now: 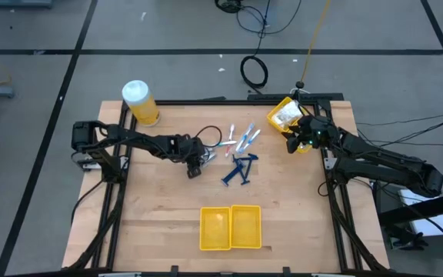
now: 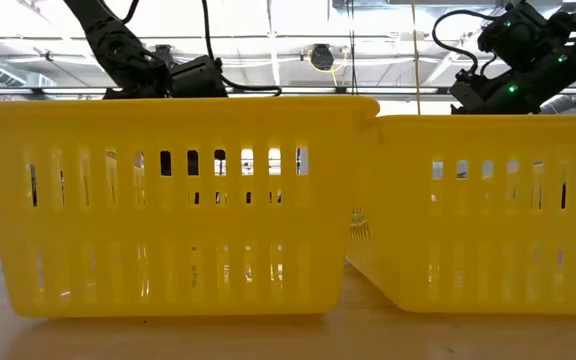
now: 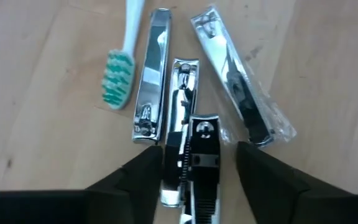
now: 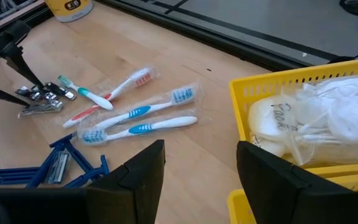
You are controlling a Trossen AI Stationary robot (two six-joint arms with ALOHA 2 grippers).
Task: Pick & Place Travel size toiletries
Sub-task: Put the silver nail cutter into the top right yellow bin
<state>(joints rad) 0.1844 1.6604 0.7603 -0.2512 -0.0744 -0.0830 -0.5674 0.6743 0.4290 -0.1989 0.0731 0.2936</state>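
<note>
Count on the bench [image 1: 160, 208]: four toothbrushes [image 4: 138, 112], four silvery nail clippers [image 3: 151, 74] (one in a clear wrapper), and a pile of dark blue razors [image 4: 55, 165] too tangled to count. Yellow bins: two side by side at the front, one [image 1: 287, 115] at the back right holding clear packets [image 4: 316, 124], number unclear. One yellow jar [image 1: 141, 102] with a white lid.

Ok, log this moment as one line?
left hand: open, over nail clippers | right hand: open, by yellow bin of packets | toothbrushes, razors: on table
</note>
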